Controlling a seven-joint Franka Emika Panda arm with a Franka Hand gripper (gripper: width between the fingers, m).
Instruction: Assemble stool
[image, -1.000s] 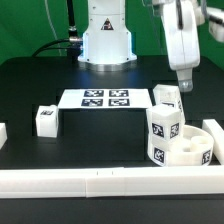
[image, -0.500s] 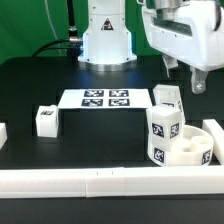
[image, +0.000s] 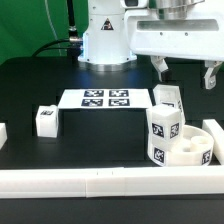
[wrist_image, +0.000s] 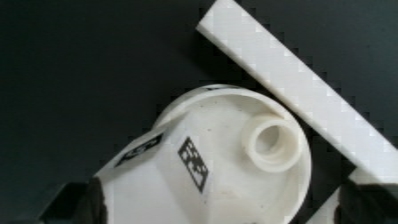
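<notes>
**Exterior view:** The seat (image: 196, 152) sits to the exterior view's right of the marker board (image: 104, 98) and nearer the camera. It is tucked against the front rail (image: 100, 181), probably so that it cannot slide while legs go in. One leg (image: 161, 132) stands upright on it, apparently already fitted. A second leg (image: 167, 97) stands by the board's right end; whether it touches the seat I cannot tell. A third leg (image: 45, 120) lies loose off the board's left end. The gripper (image: 185, 72) hangs high past the board's right end, jaws spread wide with nothing between them, above the seat and well apart from it.

**Wrist view:** The board is out of sight. The camera looks down on the seat, where an empty socket (wrist_image: 270, 140) faces up, with a rail (wrist_image: 294, 85) just beside the seat. The seat lies below the parted fingers, untouched. The gripper seems to be placed for a descent towards the seat or a leg.
</notes>
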